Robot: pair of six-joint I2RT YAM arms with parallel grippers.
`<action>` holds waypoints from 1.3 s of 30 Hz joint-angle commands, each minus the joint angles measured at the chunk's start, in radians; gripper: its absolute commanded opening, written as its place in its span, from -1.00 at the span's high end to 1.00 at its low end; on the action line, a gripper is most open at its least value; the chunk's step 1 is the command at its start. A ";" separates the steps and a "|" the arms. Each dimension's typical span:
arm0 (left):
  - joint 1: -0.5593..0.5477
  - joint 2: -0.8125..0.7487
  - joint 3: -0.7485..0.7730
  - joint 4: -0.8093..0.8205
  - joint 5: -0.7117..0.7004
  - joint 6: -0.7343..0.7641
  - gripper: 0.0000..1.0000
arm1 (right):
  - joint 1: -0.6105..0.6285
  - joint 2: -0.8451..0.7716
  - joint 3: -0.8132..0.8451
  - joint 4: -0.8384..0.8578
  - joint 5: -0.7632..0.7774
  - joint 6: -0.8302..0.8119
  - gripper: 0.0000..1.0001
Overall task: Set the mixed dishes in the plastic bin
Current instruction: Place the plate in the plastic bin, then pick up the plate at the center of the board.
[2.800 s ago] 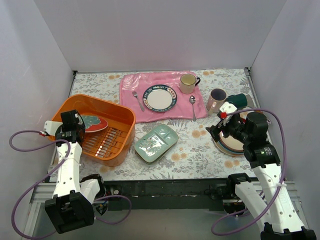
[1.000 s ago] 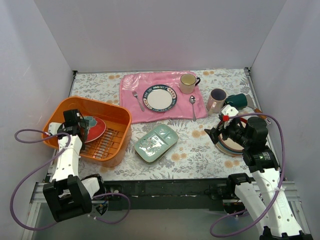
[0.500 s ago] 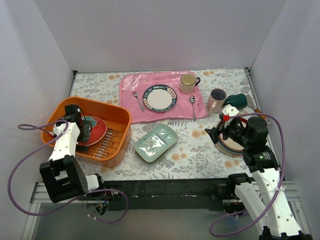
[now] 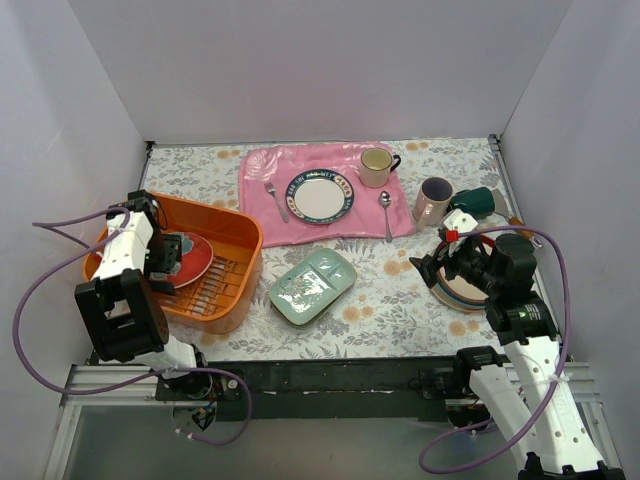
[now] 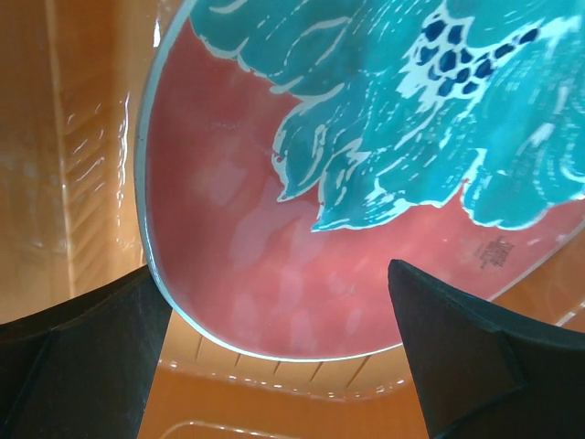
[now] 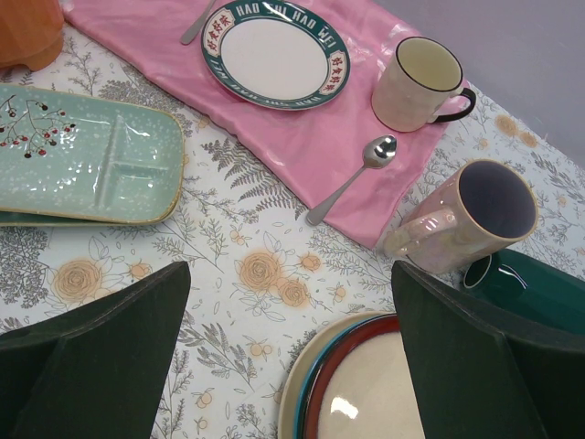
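Left gripper (image 5: 279, 338) is hanging inside the orange bin (image 4: 215, 215), jaws spread wide and holding nothing, one finger on each side of the near rim of the red plate (image 5: 274, 265). That plate is lying on the bin floor, near the bin's middle.

Right gripper (image 6: 292, 357) is hovering well to the right of the bin, over the plate stack (image 4: 465, 290), jaws also wide and empty. The pale green tray (image 4: 312, 287) is sitting just right of the bin. The pink mug (image 6: 466, 215) is standing and the dark green mug (image 6: 526, 288) is lying on its side far right of the bin, just behind the stack.

Risks, as judgement:
- The left fingers are straddling the red plate's rim, so a sloppy lift-out may be hooking it and dragging plate or bin.
- The right jaws may be pinching two rims of the stack at once, or a plate may be slipping since the glaze looks slick.
- A swing behind the stack may be knocking the mugs.
- The blue-rimmed plate (image 6: 274, 50) and cream mug (image 6: 416, 82) on the pink mat (image 4: 270, 215), behind and right of the bin, may be getting grabbed by mistake.

Writing: white characters are running around the blue-rimmed plate's band and are partly legible. A small dark stamp (image 5: 498, 249) on the red plate is too blurred to read. No brands are showing.
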 commanded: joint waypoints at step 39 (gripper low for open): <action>0.002 -0.179 0.165 0.113 0.411 0.194 -0.96 | -0.005 0.069 0.134 -0.090 0.002 -0.046 -0.97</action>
